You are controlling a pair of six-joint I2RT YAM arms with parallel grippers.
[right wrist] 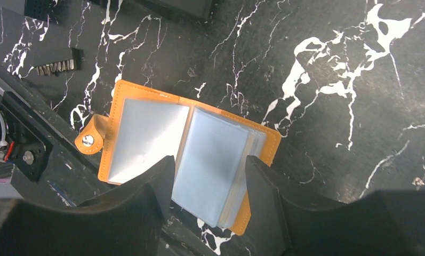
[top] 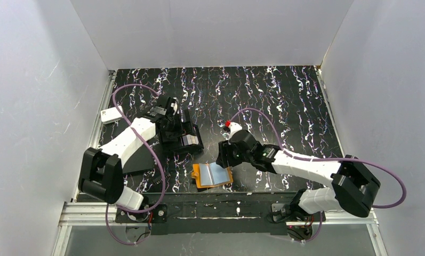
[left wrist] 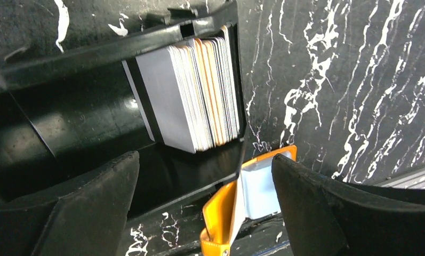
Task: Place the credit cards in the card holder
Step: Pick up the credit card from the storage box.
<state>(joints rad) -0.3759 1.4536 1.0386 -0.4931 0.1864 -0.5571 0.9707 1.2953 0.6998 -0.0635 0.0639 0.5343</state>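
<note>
Left gripper released, credit cards ahead in tray; right gripper spread astride card holder, near edge hidden, contact unclear.

The worktop looks glossy, black with white marble veining; the card holder is matt orange leather-like material with cloudy see-through plastic pockets and a shiny metal snap; the credit cards are smooth plastic; their tray is black semi-gloss plastic.
</note>
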